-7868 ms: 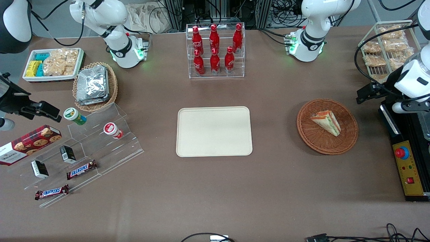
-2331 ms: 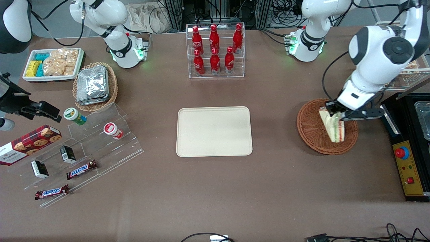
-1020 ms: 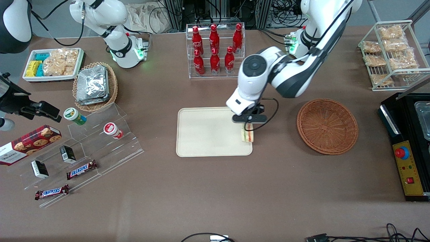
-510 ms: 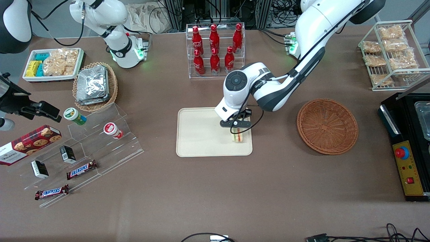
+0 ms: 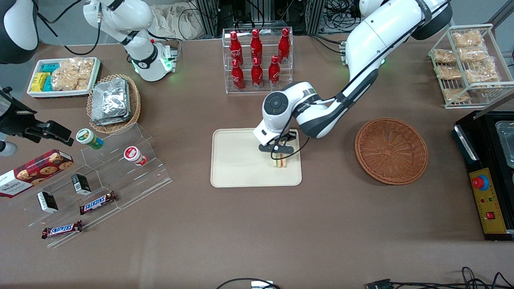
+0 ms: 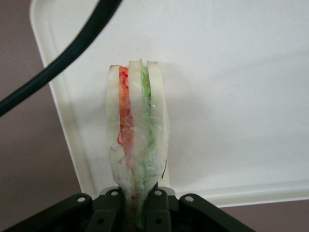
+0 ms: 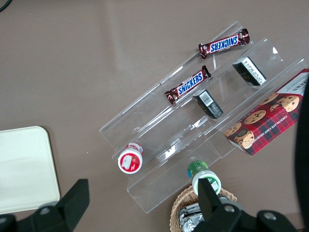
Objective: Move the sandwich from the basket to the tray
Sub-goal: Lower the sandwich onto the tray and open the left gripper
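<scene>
- Pale-bread sandwich (image 5: pixel 280 161) now hangs over the tray (image 5: pixel 237 168), pinched edge-up by the end effector (image 5: pixel 280 151); earlier it lay in the basket (image 5: pixel 391 150).
- Sandwich sits inside the tray's rim nearest the basket.
- Bare tray surface spreads toward the parked arm's end of the counter (image 5: pixel 257 224).

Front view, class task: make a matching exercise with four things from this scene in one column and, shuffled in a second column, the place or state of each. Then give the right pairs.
Things:
1. sandwich
2. basket
3. tray
4. gripper

Places or states:
A. woven, with nothing in it
B. flat on the table, nearer the front camera than the bottle rack
C. shut on the wrapped wedge
D. held on edge over the tray's end nearest the basket

Pairs: 1-D, 2-A, 3-B, 4-C
</scene>
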Action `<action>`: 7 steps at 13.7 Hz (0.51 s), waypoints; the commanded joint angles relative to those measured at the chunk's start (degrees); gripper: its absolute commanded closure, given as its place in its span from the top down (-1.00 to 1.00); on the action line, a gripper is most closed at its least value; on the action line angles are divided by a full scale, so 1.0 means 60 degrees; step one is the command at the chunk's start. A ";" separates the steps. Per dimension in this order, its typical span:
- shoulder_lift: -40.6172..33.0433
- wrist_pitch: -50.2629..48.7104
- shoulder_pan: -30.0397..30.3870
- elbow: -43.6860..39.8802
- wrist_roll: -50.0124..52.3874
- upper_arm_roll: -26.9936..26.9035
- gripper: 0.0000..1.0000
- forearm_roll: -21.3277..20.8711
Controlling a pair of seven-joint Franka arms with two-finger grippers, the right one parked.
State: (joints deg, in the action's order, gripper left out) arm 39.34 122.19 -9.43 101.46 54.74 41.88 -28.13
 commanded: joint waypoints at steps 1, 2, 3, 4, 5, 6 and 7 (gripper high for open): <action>0.0152 0.0025 -0.0185 -0.0211 0.0193 -0.0095 -0.87 -0.0234; 0.0167 0.0025 -0.0185 -0.0197 0.0193 -0.0095 -0.81 -0.0234; 0.0254 0.0025 -0.0200 -0.0182 0.0208 -0.0110 -0.72 -0.0234; 0.0298 0.0025 -0.0200 -0.0196 0.0295 -0.0110 -0.55 -0.0234; 0.0313 0.0025 -0.0287 -0.0197 0.0412 -0.0124 -0.39 -0.0248; 0.0313 0.0025 -0.0360 -0.0197 0.0471 -0.0226 -0.11 -0.0248; 0.0313 0.0025 -0.0390 -0.0197 0.0472 -0.0285 0.05 -0.0234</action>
State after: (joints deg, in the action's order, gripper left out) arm 40.54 122.21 -10.28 101.46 55.70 41.26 -28.19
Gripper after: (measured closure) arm 0.590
